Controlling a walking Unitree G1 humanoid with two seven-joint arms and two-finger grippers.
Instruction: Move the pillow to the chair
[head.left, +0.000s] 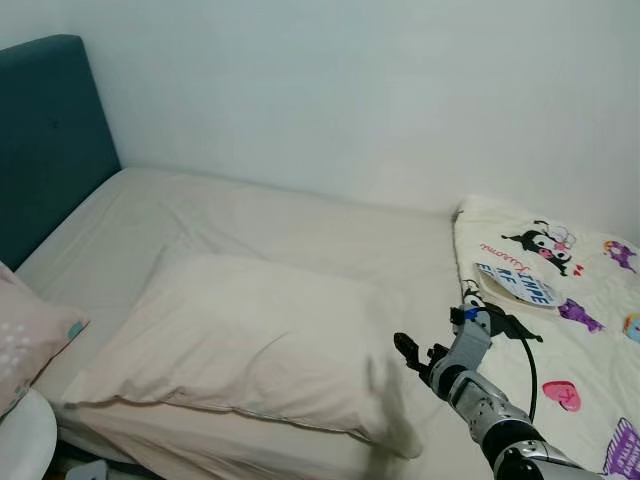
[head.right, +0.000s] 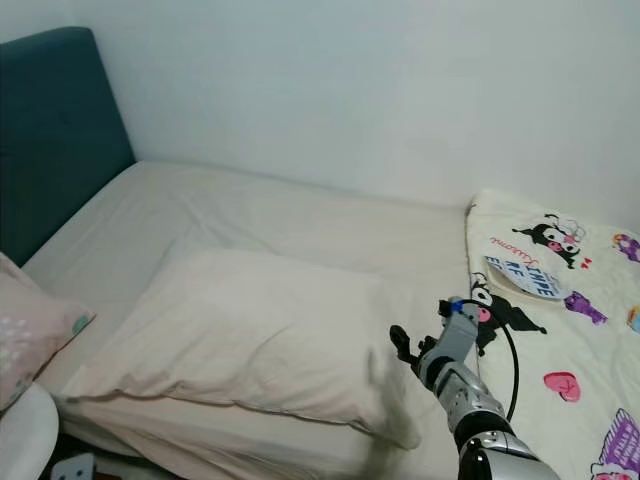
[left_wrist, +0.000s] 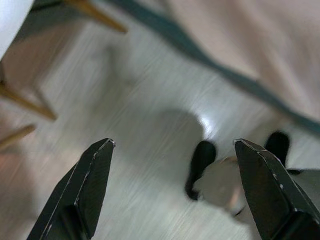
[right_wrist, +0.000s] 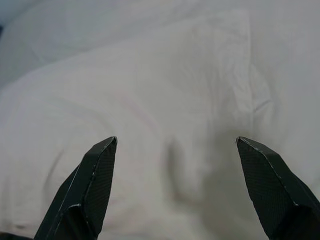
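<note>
Cream pillow (head.left: 240, 340) lies flat on the bed (head.left: 300, 215), near the front edge, between the pink pillow (head.left: 25, 340) at the robot's left and the cartoon blanket (head.left: 560, 310) at its right. It sits on a beige sheet, long side running across the bed. Teal headboard (head.left: 50, 140) stands at the left end, white wall (head.left: 380, 90) behind.

Right gripper (head.left: 412, 352) is raised over the bed, just beside the pillow's right end, not touching it. Its 2 fingers (right_wrist: 95, 185) are spread wide apart with nothing between them; right wrist view looks down onto the cream pillow fabric and its creases. Silver right arm (head.left: 490, 410) comes up from the lower right corner, black cable looping beside it, over the blanket's edge.

Left gripper (left_wrist: 175, 190) hangs low, pointed at the pale wood-grain floor (left_wrist: 125, 125). Its fingers (left_wrist: 87, 185) are also wide apart, empty. Left wrist view, blurred, shows wooden chair legs (left_wrist: 25, 105) near 1 side, the bed's dark base edge running diagonally, and 2 black objects (left_wrist: 200, 165) on the floor.

White rounded chair seat (head.left: 22, 435) shows at the lower left corner of the eye views, just beside the bed's front corner and below the pink pillow. Pillow is close beside it, fully on the bed.
</note>
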